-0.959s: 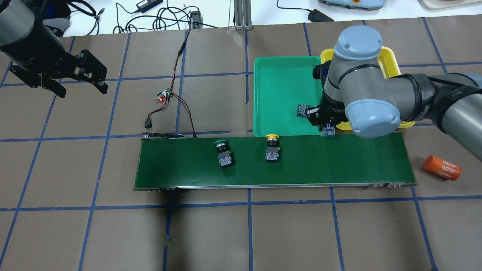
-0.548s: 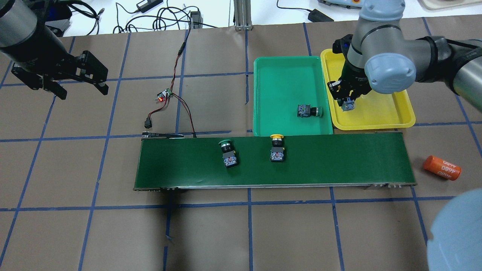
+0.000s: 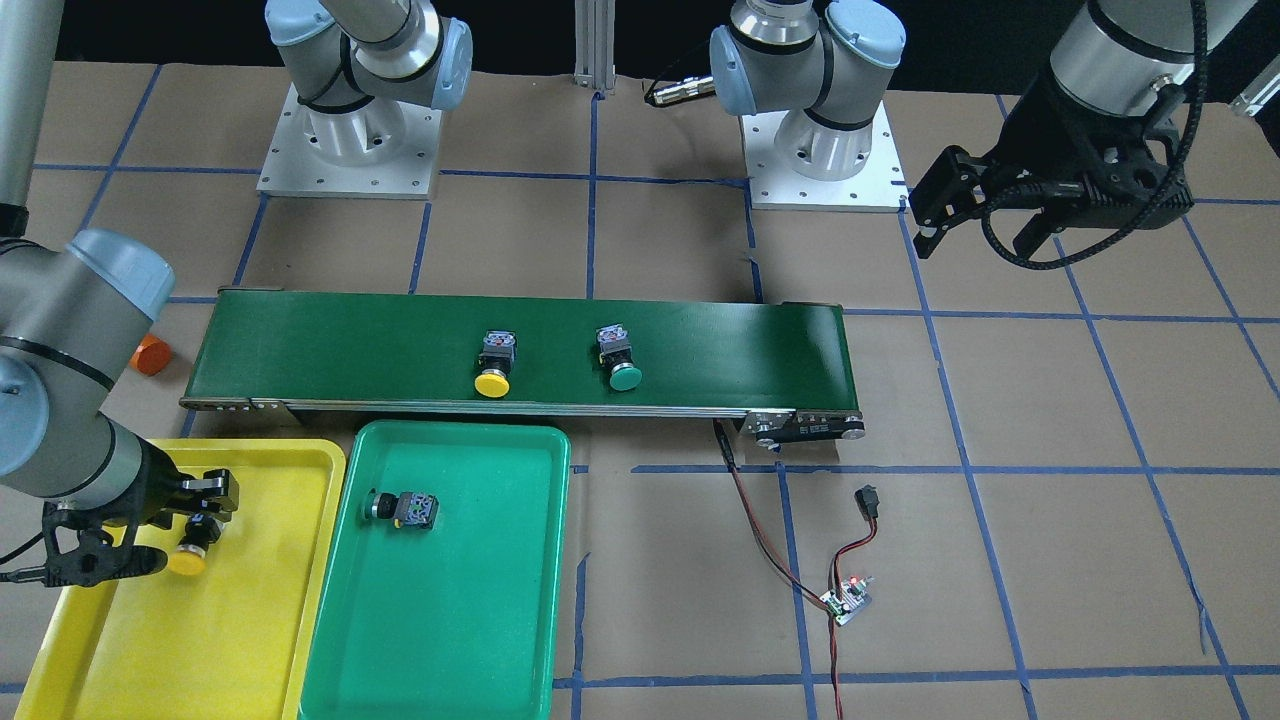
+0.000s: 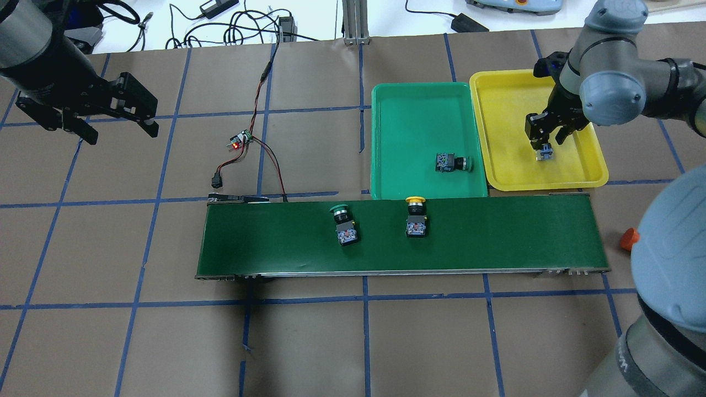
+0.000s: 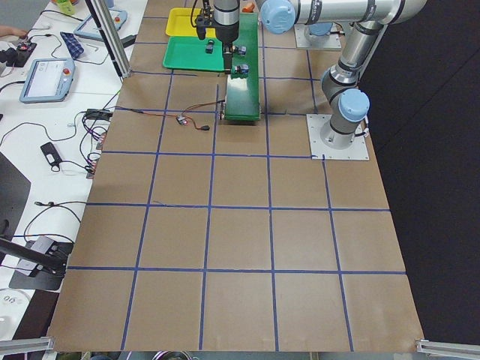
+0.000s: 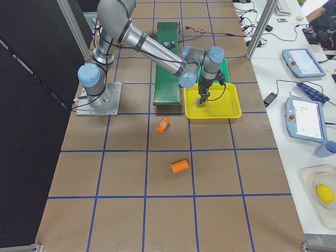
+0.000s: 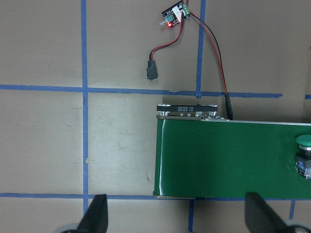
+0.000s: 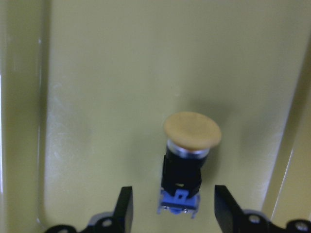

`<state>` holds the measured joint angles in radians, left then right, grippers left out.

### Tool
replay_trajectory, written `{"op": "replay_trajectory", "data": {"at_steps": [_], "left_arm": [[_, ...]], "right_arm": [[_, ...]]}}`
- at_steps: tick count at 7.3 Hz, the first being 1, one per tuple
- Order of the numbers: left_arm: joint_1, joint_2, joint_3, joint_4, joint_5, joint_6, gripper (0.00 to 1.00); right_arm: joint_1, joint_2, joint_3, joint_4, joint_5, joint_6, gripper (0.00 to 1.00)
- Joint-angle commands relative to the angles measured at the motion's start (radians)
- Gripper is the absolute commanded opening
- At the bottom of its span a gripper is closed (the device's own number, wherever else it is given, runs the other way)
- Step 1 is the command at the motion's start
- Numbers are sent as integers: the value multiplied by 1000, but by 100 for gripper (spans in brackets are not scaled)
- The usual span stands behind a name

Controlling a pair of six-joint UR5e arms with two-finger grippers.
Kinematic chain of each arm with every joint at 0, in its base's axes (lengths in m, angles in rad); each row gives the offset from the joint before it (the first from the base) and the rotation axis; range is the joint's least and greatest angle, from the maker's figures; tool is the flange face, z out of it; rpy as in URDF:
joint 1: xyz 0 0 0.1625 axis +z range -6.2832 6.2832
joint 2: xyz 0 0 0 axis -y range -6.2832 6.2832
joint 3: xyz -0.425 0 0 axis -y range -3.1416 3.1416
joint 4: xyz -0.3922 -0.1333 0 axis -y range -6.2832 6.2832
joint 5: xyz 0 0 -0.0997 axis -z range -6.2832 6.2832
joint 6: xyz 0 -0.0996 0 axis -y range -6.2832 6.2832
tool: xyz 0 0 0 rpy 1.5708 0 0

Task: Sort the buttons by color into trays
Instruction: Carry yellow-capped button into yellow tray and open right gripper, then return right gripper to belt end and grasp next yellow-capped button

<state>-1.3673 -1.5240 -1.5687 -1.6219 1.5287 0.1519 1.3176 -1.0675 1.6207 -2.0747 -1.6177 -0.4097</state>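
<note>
My right gripper [image 4: 546, 139] is open over the yellow tray [image 4: 507, 121]. A yellow-capped button [image 8: 187, 160] lies between its spread fingers, with a gap on each side, and also shows in the front view [image 3: 190, 548]. A green-capped button [image 4: 452, 162] lies on its side in the green tray [image 4: 413, 121]. On the conveyor belt [image 4: 496, 231] stand a green button [image 4: 343, 223] and a yellow button [image 4: 415, 218]. My left gripper [image 4: 116, 129] is open and empty, well left of the belt.
A small circuit board [image 4: 239, 141] with red and black wires lies left of the green tray, wired to the belt's end. An orange cylinder [image 4: 627, 238] lies right of the belt, and another one [image 6: 180, 166] lies farther off. My right arm's elbow fills the lower right corner.
My right gripper carried the yellow button from the belt's edge to the yellow tray and opened. The two buttons on the belt drifted to the right. My left gripper has not moved.
</note>
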Motion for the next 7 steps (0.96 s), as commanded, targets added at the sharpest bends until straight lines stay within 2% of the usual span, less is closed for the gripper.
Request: {"op": "replay_trajectory", "data": {"at_steps": [1, 3, 7], "left_arm": [[0, 4, -2, -4, 1, -2, 100], [0, 7, -1, -7, 5, 0, 100], [-1, 13, -16, -7, -7, -5, 100]], "right_arm": [[-3, -14, 10, -7, 4, -11, 98], [24, -109, 66, 21, 21, 9, 98], [173, -381, 309, 24, 21, 243, 97]]}}
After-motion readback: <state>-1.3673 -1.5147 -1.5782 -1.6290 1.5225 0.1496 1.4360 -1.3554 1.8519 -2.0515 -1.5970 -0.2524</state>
